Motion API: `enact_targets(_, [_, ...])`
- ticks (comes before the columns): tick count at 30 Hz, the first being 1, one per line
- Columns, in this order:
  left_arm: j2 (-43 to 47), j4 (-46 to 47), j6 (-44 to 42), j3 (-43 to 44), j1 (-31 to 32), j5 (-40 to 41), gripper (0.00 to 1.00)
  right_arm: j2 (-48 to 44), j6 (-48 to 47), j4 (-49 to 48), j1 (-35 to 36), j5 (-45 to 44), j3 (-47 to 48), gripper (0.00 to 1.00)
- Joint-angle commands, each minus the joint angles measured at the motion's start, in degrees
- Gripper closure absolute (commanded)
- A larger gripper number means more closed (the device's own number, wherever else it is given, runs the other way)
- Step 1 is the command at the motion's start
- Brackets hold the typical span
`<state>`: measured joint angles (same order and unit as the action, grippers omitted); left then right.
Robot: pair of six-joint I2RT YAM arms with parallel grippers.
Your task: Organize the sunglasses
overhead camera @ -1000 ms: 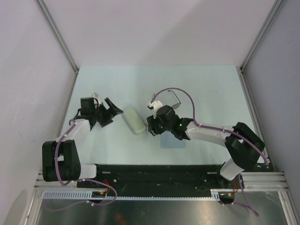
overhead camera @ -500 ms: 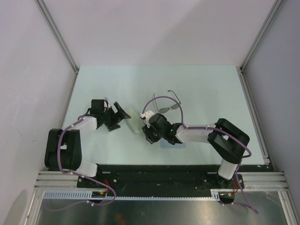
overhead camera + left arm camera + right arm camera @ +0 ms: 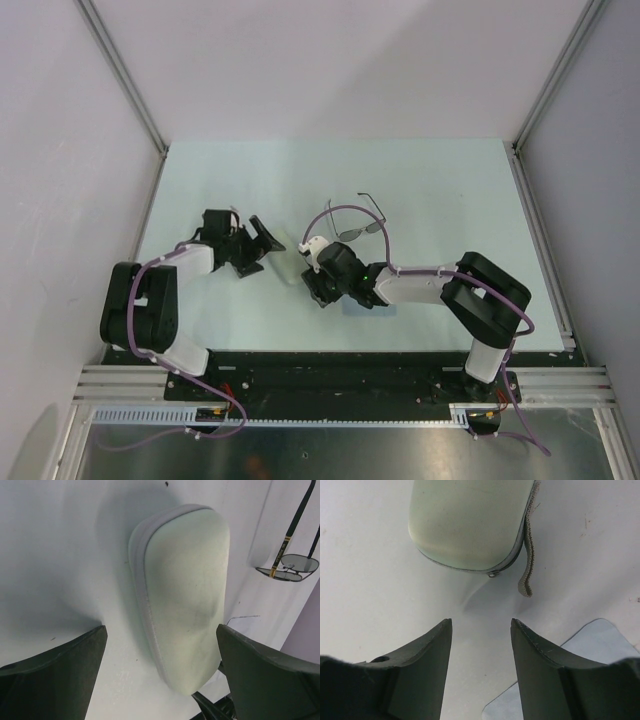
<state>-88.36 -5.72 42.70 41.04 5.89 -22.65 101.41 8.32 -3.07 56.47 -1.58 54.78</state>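
Evidently we flank the beige case [image 3: 182, 595] to open it: left jaws wide, right jaws parted, both empty. The sunglasses [image 3: 298, 563] lie apart, unfolded

No readable text anywhere; gold mark on sunglasses [image 3: 299, 563] temple perhaps logo, illegible.

I record a pale tabletop [image 3: 450, 180] with three items lying directly on it. An oblong beige case [image 3: 182, 595] lies near the middle. The sunglasses [image 3: 299, 563] lie beyond it, temple arms unfolded. A light-blue cloth [image 3: 600, 650] lies flat, apart from the case.
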Motion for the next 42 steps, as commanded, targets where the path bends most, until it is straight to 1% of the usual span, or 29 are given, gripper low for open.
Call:
enact_targets(1, [-2.78,-1.23,0.54,0.01,1.58,4.1,0.0,-1.48,-1.72,-2.72,-0.39,-1.58,1.91,0.46])
enact_targets(4, [-3.23,-1.23,0.81,-0.17,1.84,4.9,0.01,-0.6,-1.81,-4.22,-0.83,-1.4,1.91,0.5])
enact_targets(7, [-3.58,-1.14,1.07,-0.61,1.93,5.6,0.05,0.28,-1.46,-5.89,-1.53,-1.49,1.82,0.53])
enact_targets(14, [-5.59,-1.23,1.07,-0.43,2.11,6.39,0.14,2.04,-2.34,-9.05,-1.89,-1.32,1.73,0.57])
enact_targets(16, [-5.77,-1.23,0.9,-0.43,2.28,6.74,0.16,3.0,-2.25,-10.19,-2.24,-1.32,1.82,0.57])
enact_targets(20, [-6.39,-1.23,0.81,-0.69,2.2,6.84,0.17,3.62,-2.6,-11.17,-2.59,-0.79,1.73,0.58])
enact_targets(25, [-7.27,-1.32,1.07,-0.34,2.55,6.75,0.18,4.33,-3.39,-12.31,-2.77,-1.4,1.82,0.55])
enact_targets(29, [-7.88,-1.23,1.42,-0.34,2.63,6.22,0.21,5.29,-3.83,-14.15,-3.29,-0.44,1.82,0.55])
enact_targets(33, [-8.76,-1.32,1.86,-0.26,2.63,5.52,0.23,6.08,-2.34,-16.26,-4.7,0.97,1.82,0.57])
enact_targets(34, [-9.02,-1.32,1.95,-0.17,2.63,5.17,0.23,6.26,-1.99,-16.53,-4.96,2.45,1.9,0.58])
enact_targets(35, [-9.2,-1.23,1.95,-0.08,2.72,5.08,0.23,6.26,-1.55,-16.79,-5.66,2.81,1.82,0.59])
enact_targets(38, [-9.55,-1.32,1.95,0.18,2.81,4.9,0.22,6.44,-0.58,-17.32,-6.45,4.83,1.91,0.66])
enact_targets(39, [-9.64,-1.23,1.95,0.27,2.81,4.9,0.21,6.35,-0.23,-17.32,-6.63,5.53,1.91,0.71])
enact_targets(41, [-9.9,-1.14,1.86,0.8,2.9,4.55,0.18,6.17,0.29,-17.23,-7.33,7.64,1.82,0.76])
enact_targets(42, [-9.91,-1.23,1.86,0.89,2.99,4.55,0.16,6.09,1.08,-17.14,-7.68,9.74,1.9,0.8])
